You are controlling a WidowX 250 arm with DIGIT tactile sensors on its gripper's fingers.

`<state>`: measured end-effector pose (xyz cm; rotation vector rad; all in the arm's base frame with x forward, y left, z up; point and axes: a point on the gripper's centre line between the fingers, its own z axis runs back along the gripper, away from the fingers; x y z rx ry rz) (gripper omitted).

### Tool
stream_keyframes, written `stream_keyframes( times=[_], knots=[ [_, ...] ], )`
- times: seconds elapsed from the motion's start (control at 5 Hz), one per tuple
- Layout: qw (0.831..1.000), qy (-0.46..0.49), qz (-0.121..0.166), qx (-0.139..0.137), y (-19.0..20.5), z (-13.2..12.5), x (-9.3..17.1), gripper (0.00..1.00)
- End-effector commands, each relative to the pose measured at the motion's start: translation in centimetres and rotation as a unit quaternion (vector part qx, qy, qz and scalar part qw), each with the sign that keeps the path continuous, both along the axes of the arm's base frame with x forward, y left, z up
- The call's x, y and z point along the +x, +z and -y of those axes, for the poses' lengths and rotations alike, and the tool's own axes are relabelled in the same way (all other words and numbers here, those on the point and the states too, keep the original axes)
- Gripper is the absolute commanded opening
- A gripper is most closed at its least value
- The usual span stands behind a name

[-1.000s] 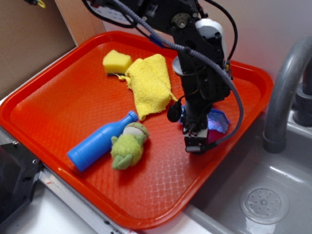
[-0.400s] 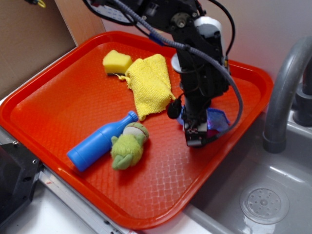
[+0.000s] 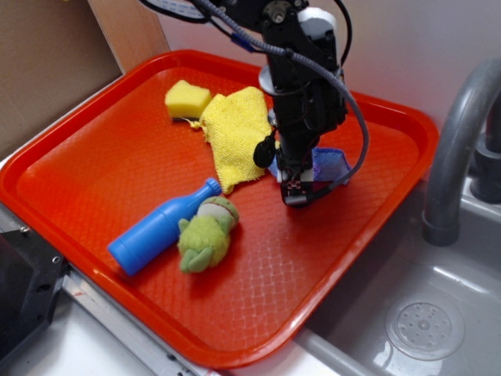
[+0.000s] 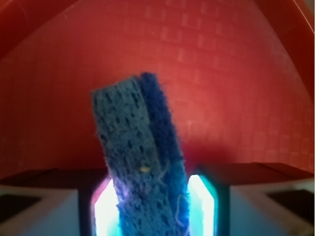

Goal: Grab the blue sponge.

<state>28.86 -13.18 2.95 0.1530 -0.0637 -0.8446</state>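
The blue sponge (image 4: 138, 157) stands on edge between my two lit fingers in the wrist view, sticking out over the red tray. In the exterior view the blue sponge (image 3: 332, 162) shows on both sides of the black arm. My gripper (image 3: 297, 190) is shut on it, hanging just above the tray floor right of the yellow cloth. In the wrist view my gripper (image 4: 153, 209) clamps the sponge's lower part on both sides.
On the red tray (image 3: 94, 164) lie a yellow cloth (image 3: 239, 133), a small yellow sponge (image 3: 186, 99), a blue plastic bottle (image 3: 156, 229) and a green plush toy (image 3: 205, 233). A grey faucet (image 3: 454, 141) and sink (image 3: 423, 321) are to the right.
My gripper has moved up and to the left across the tray, carrying the blue sponge with it. Nothing else on the tray has shifted.
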Motion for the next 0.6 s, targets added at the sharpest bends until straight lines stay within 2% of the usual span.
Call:
stream_keyframes(
  times=[0.0, 0.2, 0.4],
  knots=[
    [0.999, 0.000, 0.049, -0.016, 3.5, 1.2, -0.7, 0.00],
    [0.991, 0.125, 0.050, -0.022, 8.5, -1.6, -1.6, 0.00],
    [0.968, 0.247, 0.052, -0.004, 13.5, -4.5, -3.7, 0.00]
  ],
)
